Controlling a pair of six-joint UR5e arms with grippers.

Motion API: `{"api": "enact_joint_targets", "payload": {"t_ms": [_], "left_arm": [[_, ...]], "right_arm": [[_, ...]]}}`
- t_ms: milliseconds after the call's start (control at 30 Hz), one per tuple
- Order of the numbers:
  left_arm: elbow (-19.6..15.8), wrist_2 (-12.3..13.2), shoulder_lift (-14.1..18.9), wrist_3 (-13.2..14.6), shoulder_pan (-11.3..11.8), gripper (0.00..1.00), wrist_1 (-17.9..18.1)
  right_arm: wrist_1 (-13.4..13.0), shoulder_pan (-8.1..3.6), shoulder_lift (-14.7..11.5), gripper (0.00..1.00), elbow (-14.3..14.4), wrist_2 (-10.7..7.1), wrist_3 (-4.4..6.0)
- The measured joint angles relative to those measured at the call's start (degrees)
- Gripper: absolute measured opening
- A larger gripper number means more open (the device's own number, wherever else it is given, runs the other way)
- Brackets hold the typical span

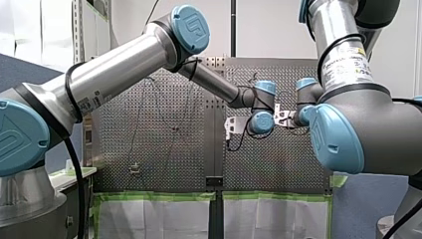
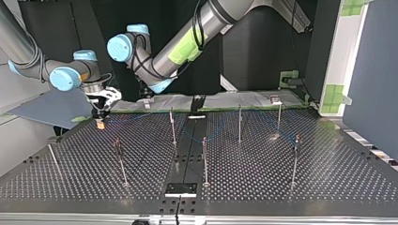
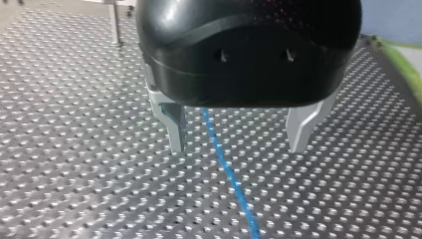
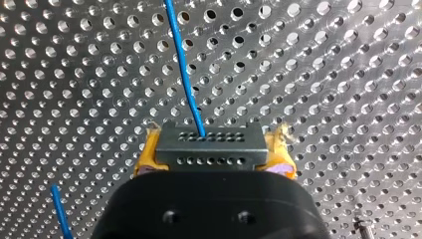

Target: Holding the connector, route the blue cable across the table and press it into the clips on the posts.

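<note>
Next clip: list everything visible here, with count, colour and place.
blue cable: one, blue, from the connector over the table
connector: one, grey, held in the right tool
posts: about seven, metal, upright across the table
table: one, silver, perforated, under everything
arms: two, silver with blue caps, entering from the front view's sides
left tool: one, black with metal fingers, open astride the blue cable
right tool: one, black with yellow pads, shut on the connector

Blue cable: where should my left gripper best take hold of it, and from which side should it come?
Grip the straight stretch of the blue cable between the open fingers of my left gripper, coming straight down from above. It lies along the table and runs between the fingers, so they would probably close squarely across it.
</note>
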Motion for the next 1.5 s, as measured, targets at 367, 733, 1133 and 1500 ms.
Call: {"api": "enact_joint_targets", "payload": {"t_ms": [367, 733, 1133, 1500], "left_arm": [[3.9, 2.3, -0.1, -0.2, 2.0, 1.00, 1.9], [3.4, 4.4, -1.3, -2.4, 1.9, 1.00, 0.0], [3.1, 3.4, -1.8, -4.9, 2.3, 1.00, -1.1], [6.4, 2.8, -5.6, -5.1, 2.9, 1.00, 0.2]], "right_arm": [[0.0, 0.02, 0.0, 0.00, 0.0, -0.01, -0.05], [0.0, -0.02, 0.0, 0.00, 0.0, -0.10, 0.00], [0.0, -0.09, 0.0, 0.00, 0.0, -0.19, -0.05], [0.0, -0.16, 0.0, 0.00, 0.0, -0.19, -0.13]]}}
